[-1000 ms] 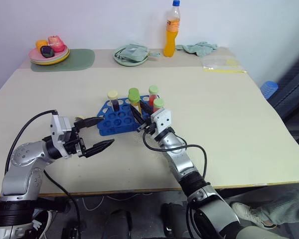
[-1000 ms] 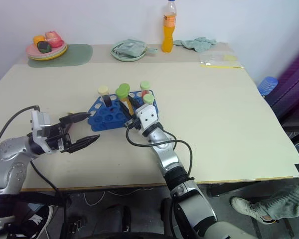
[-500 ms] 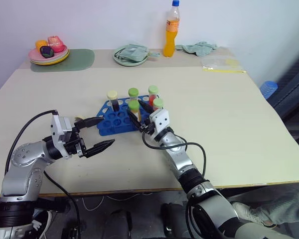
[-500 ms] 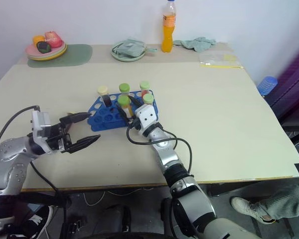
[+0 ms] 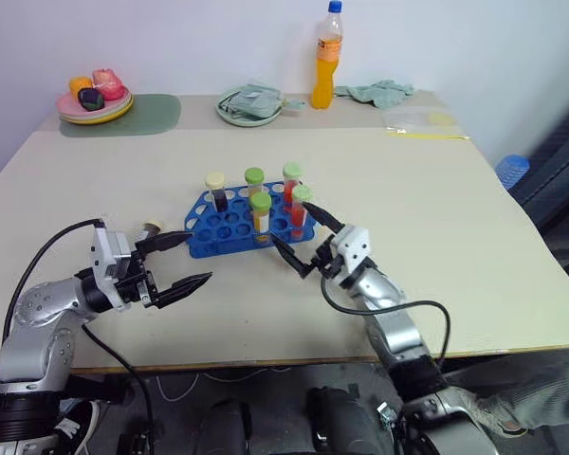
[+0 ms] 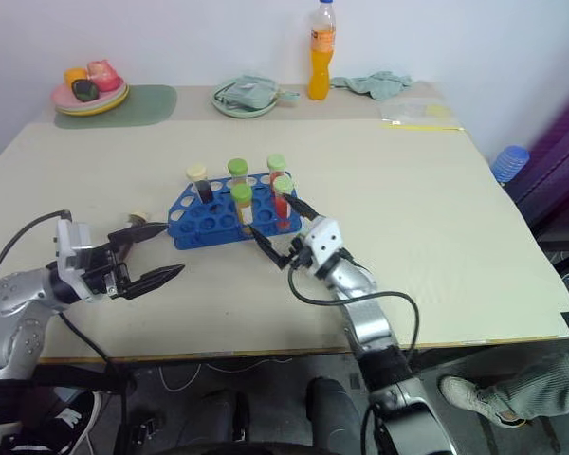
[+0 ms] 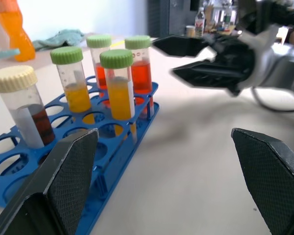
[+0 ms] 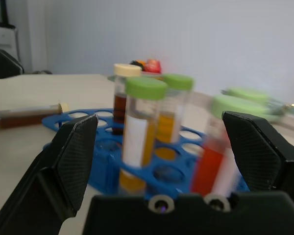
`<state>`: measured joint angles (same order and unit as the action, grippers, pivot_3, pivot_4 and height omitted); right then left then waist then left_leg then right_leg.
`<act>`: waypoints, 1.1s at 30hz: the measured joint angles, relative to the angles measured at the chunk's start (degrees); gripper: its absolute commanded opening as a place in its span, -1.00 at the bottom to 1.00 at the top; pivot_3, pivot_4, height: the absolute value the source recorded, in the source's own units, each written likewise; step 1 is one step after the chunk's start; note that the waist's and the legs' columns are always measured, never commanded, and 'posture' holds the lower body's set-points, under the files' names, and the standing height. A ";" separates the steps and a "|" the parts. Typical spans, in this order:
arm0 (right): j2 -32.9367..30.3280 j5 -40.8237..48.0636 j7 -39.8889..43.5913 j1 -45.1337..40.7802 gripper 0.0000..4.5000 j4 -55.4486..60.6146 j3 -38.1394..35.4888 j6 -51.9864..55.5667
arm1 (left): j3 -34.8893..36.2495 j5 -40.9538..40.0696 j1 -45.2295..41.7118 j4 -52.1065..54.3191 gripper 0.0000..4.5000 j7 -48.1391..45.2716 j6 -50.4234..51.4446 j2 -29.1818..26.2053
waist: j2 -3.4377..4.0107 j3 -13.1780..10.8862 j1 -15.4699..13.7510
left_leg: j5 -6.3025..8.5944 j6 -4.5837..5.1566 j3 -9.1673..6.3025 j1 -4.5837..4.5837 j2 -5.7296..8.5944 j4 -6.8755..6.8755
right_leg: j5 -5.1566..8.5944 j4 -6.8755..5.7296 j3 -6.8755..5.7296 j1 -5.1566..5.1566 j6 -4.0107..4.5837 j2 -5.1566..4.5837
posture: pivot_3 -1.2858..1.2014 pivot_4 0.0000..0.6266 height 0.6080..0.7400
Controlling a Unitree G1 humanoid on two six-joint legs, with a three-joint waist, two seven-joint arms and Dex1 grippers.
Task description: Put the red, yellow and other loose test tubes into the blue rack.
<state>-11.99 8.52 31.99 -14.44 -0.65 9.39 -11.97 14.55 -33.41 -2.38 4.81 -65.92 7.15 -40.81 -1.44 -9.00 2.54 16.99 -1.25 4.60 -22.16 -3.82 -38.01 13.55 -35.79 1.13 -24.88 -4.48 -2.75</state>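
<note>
Fingers of your left gripper [image 5: 183, 260] and right gripper [image 5: 298, 238] spread wide beside the perforated blue rack [image 5: 229, 226] holding clear capped tubes [image 5: 260, 214].

Five capped tubes [image 5: 260, 210] upright in blue rack [image 5: 218, 237]; one dark tube [image 5: 152, 227] flat beside it.

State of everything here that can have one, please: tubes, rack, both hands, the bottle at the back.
Blue rack: flat on the table, five holes filled.
Racked tubes: five, capped, standing upright in the rack.
Loose cream-capped tube: lying on its side on the table, outside the rack.
Left hand: open, empty.
Right hand: open, empty, beside the rack.
Orange bottle: upright, capped.
</note>
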 measured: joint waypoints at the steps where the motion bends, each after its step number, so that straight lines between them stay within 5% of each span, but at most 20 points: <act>1: -1.28 0.84 0.23 0.51 0.99 2.68 -1.10 1.72 | 0.28 0.04 0.69 -0.13 1.00 0.09 0.74 -0.51 | -0.01 0.00 0.00 | 0.00 0.00 0.00 0.01 0.00 0.00 | 0.00 0.00 0.00 0.00 0.00 0.01 | 0.03 -0.52 1.00; 10: -16.22 13.25 11.86 1.80 0.99 21.35 -5.19 15.94 | 1.18 1.95 -1.16 0.71 1.00 9.47 18.91 -11.97 | -0.15 -0.03 -0.52 | 0.00 0.00 -0.05 0.05 -0.01 -0.01 | 0.02 0.01 0.00 0.03 0.02 0.08 | 0.03 -0.52 1.00; 19: -16.10 15.21 17.76 -0.86 0.99 22.86 -2.02 18.82 | -1.57 0.89 -20.59 -7.62 1.00 14.80 45.95 -20.02 | -0.18 -0.04 -0.69 | 0.00 0.00 -0.03 0.05 0.03 -0.02 | 0.02 -0.03 -0.01 0.03 0.00 0.10 | 0.03 -0.52 1.00; 27: -13.98 13.18 16.51 -2.28 0.99 22.75 -0.65 18.47 | -22.76 9.53 -44.60 -24.08 1.00 7.09 55.94 -23.08 | -0.33 -0.03 -1.86 | -0.01 0.00 -0.02 0.04 0.09 -0.10 | 0.04 -0.13 0.02 0.00 -0.02 0.14 | 0.03 -0.52 1.00; 33: -13.14 11.48 16.06 -2.03 0.99 22.52 0.95 17.65 | -38.50 21.81 -61.51 -49.27 1.00 -3.12 54.05 -15.94 | -0.41 -0.04 -1.97 | -0.01 0.01 -0.05 -0.02 0.11 -0.16 | 0.06 -0.17 0.01 0.00 -0.04 0.13 | 0.03 -0.52 1.00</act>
<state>-25.14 20.00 48.05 -16.47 21.87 10.33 5.68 -23.96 -11.60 -63.89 -44.46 -69.04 61.20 -56.74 -1.84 -9.04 0.57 16.99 -1.24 4.55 -22.18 -3.71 -38.17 13.61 -35.96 1.13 -24.88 -4.52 -2.62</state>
